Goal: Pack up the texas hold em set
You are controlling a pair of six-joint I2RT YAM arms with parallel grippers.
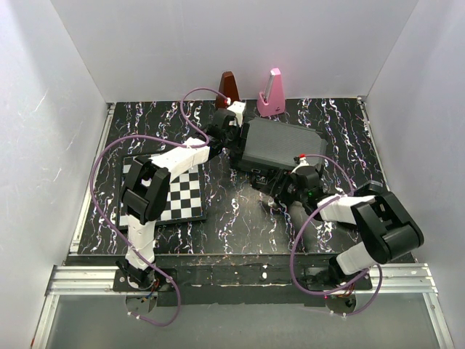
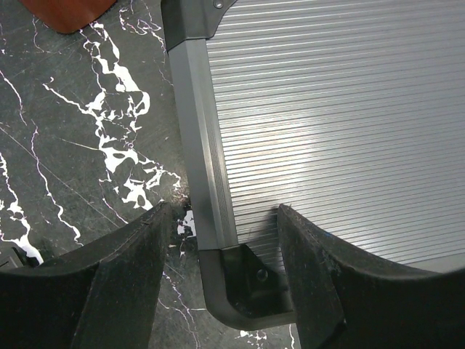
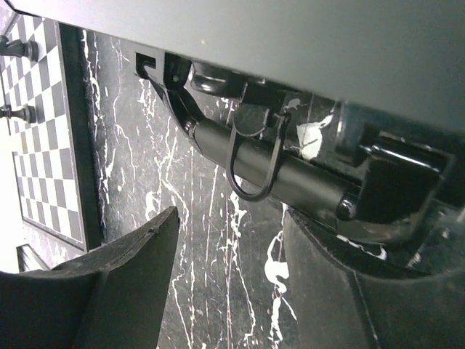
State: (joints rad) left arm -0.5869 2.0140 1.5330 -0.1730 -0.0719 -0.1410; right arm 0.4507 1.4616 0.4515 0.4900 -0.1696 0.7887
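Note:
The black hard case (image 1: 280, 144) lies closed at the back middle of the table; chips, card boxes and buttons are hidden. In the left wrist view its ribbed lid (image 2: 327, 109) and a black corner cap (image 2: 251, 283) show. My left gripper (image 1: 227, 138) is open, its jaws (image 2: 221, 240) straddling that corner at the case's left edge. My right gripper (image 1: 280, 190) is open at the case's front side. In the right wrist view the carry handle (image 3: 290, 174) sits just ahead of the jaws (image 3: 229, 240), the case side (image 3: 290, 36) above it.
A black-and-white chessboard (image 1: 171, 193) lies at the left under my left arm; its edge and pieces show in the right wrist view (image 3: 43, 145). A brown metronome (image 1: 228, 87) and a pink one (image 1: 272, 94) stand behind the case. The table is black marble.

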